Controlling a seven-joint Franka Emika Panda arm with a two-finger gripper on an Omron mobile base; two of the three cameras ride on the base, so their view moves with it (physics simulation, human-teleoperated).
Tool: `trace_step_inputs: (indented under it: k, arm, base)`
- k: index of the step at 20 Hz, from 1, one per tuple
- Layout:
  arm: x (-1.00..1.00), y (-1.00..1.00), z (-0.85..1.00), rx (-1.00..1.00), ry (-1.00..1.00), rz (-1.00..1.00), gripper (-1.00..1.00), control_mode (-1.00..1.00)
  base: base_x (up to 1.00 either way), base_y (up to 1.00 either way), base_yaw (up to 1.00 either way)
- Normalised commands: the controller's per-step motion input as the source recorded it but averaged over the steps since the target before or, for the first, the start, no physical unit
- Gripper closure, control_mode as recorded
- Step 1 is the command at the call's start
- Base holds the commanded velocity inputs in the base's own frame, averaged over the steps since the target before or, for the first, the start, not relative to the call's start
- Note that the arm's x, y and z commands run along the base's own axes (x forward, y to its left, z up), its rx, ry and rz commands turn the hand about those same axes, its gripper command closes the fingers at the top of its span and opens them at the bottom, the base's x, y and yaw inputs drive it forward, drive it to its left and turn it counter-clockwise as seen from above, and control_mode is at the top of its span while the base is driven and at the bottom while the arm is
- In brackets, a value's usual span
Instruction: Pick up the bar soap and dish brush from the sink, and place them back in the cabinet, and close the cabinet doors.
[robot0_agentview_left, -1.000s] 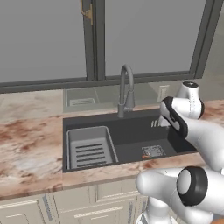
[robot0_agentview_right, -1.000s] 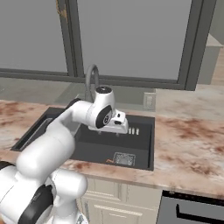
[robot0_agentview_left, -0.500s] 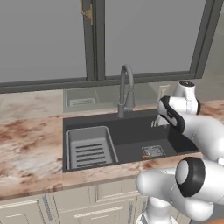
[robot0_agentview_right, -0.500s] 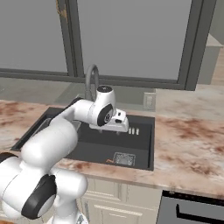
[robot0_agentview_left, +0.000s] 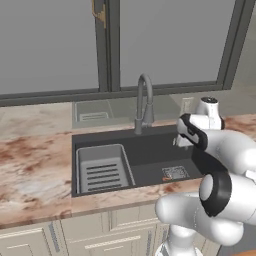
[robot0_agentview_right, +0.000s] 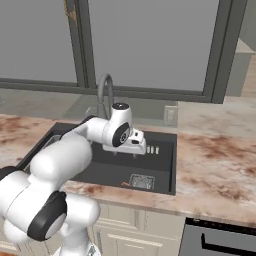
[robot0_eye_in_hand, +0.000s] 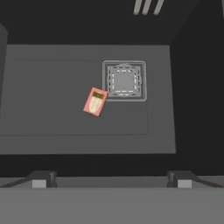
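Dark fingertips (robot0_eye_in_hand: 39, 179) wide apart, nothing between them; our hand (robot0_agentview_right: 136, 148) hangs over the sink (robot0_agentview_left: 150, 150), looking down into it. Below we see the bar soap (robot0_eye_in_hand: 95, 102) flat on the basin floor, tilted, just beside the square drain (robot0_eye_in_hand: 124, 81). Faucet (robot0_agentview_left: 144, 102) rises behind, slotted rack (robot0_agentview_left: 102, 167) at the left end, marbled worktop (robot0_agentview_left: 35, 165) around.

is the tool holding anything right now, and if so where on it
Nothing is held. The tool hangs open above the sink, its fingertips apart, and the bar soap lies free on the basin floor beside the drain.
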Motion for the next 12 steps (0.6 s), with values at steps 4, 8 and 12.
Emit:
trace_step_inputs:
  k: [4,8,12]
  arm:
    - [0.06,0.04,-0.24,0.0,0.02,0.0,-1.0,-1.0]
    - [0.02,0.01,-0.22,0.0,0.0,0.0,-1.0,-1.0]
    - [0.08,0.04,-0.22,0.0,0.01,0.0,-1.0,-1.0]
  base:
    - [0.0,0.0,0.0]
    - [0.0,0.0,0.0]
    - [0.0,0.0,0.0]
